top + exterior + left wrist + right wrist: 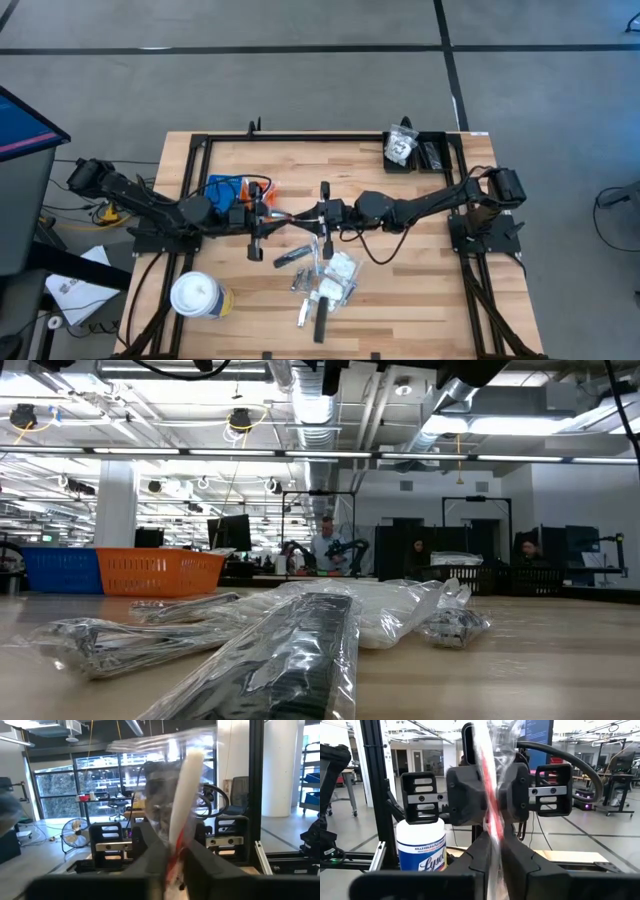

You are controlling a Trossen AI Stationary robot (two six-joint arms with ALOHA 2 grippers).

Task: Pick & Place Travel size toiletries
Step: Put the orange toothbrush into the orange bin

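1. High view shows both dark arms meeting over the middle of the pale wooden slatted table (420, 290), the left gripper (262, 215) and right gripper (322, 213) facing each other.
2. Each wrist view shows fingers pinched on the same crinkly clear packet with a white-and-red stick inside (182, 815), held up between them, well above the table.
3. A black bin (415, 152) at the far right corner already holds a few packets; I'd judge the job only begun.
4. A heap of loose clear-wrapped toiletries (322, 283) waits on the boards below the grippers.
5. Nearby stand a round white lidded canister (195, 296) and blue and orange ribbed trays (238, 190).
6. Beyond lies an open workshop with desks, pipes and seated people.
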